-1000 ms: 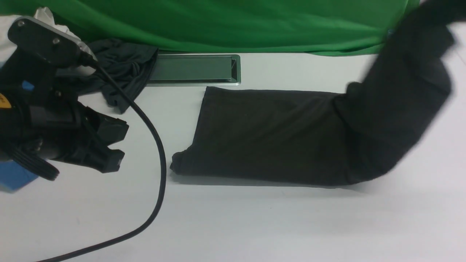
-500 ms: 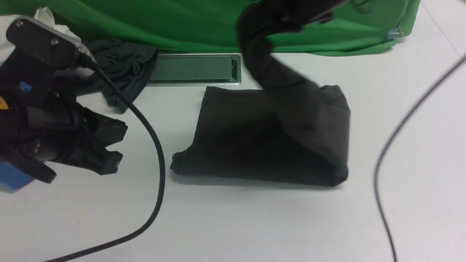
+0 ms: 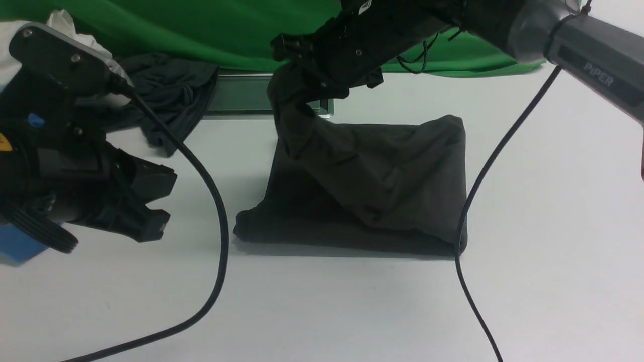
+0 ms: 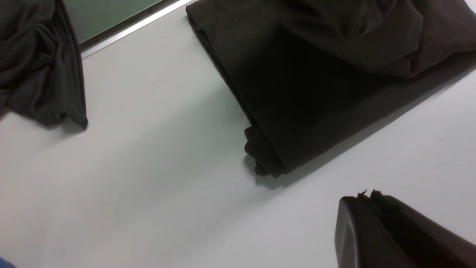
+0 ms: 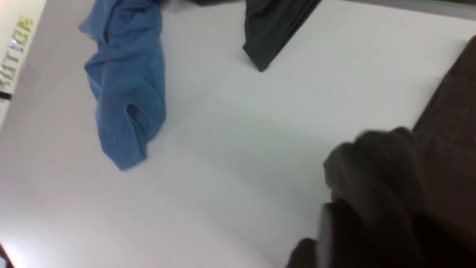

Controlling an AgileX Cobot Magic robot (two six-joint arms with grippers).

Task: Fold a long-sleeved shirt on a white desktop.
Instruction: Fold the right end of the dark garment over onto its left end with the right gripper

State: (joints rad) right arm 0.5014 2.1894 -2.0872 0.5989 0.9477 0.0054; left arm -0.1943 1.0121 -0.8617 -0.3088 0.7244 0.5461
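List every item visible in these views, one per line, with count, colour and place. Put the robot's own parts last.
long-sleeved shirt: one, very dark brownish-black, middle of the desktop, one end lifted at the right gripper
white desktop: one, white, under everything
cable hatch: one, silver-framed, far side, partly hidden by the shirt
dark grey garment: one, crumpled, far left beside the hatch
blue shirt: one, blue, crumpled on the desktop, seen from the right wrist
green backdrop: one, green, along the far edge
cables: two, black, one trailing from each arm
left gripper: one, black, fingers shut, holding nothing, left of the shirt
right gripper: one, black, above the hatch, at the shirt's raised end; fingers hidden by cloth
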